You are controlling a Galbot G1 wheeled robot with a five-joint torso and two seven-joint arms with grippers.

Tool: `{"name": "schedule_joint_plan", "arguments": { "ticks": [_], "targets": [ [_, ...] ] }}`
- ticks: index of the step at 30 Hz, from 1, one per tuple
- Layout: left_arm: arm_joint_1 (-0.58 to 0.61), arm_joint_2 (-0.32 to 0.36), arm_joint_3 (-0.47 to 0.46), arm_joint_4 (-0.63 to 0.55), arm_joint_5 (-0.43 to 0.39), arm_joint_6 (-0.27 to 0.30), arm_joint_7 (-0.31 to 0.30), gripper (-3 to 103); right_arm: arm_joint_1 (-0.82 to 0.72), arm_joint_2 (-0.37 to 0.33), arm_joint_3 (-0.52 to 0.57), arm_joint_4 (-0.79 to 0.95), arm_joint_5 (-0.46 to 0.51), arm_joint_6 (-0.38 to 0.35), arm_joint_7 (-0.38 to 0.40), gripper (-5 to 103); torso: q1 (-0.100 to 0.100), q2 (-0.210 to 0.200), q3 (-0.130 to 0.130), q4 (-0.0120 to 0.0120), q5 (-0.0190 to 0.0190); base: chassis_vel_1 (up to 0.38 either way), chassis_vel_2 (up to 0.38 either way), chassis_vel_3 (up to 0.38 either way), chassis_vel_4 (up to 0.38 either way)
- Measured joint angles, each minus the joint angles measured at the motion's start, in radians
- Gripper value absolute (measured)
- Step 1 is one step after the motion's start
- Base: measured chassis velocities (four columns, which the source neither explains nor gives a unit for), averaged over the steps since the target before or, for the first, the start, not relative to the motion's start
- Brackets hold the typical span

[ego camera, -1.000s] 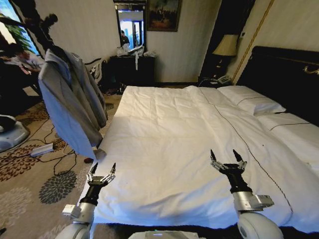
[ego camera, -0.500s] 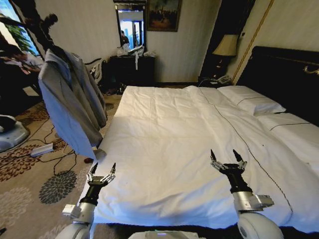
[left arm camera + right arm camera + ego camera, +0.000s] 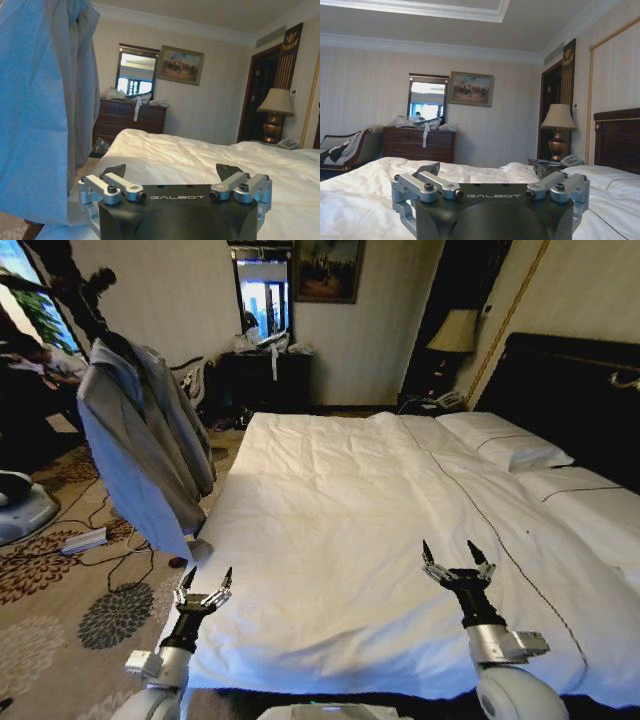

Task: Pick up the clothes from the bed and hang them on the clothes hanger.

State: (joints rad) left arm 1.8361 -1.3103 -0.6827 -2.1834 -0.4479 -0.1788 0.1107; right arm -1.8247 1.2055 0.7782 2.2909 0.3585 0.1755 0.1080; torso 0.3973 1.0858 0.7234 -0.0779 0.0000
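Note:
The pale blue-grey clothes (image 3: pixel 140 440) hang draped from a dark stand at the left of the bed, and they fill the near side of the left wrist view as clothes (image 3: pixel 37 110). The clothes hanger itself is hidden under the fabric. The bed (image 3: pixel 400 530) with white sheets spreads across the middle, with nothing lying on it. My left gripper (image 3: pixel 206 580) hovers open over the bed's near left corner, below the hanging shirt. Over the near right part of the sheet, my right gripper (image 3: pixel 453 554) is open and empty.
Cables and a white power strip (image 3: pixel 85 540) lie on the patterned carpet at the left. A dark dresser (image 3: pixel 265 380) with a mirror stands against the far wall. White pillows (image 3: pixel 505 445), a dark headboard (image 3: pixel 575 400) and a lamp (image 3: pixel 455 335) are at the right.

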Motion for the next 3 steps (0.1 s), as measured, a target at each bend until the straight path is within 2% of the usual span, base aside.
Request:
{"name": "schedule_joint_plan", "arguments": {
  "ticks": [3],
  "targets": [
    [0.000, 0.000, 0.000, 0.000, 0.000, 0.000, 0.000, 100, 0.000, 0.000, 0.000, 0.000, 0.000, 0.000, 0.000, 100, 0.000, 0.000, 0.000, 0.0000, 0.0000, 0.000, 0.000, 0.000, 0.000]
  ]
}}
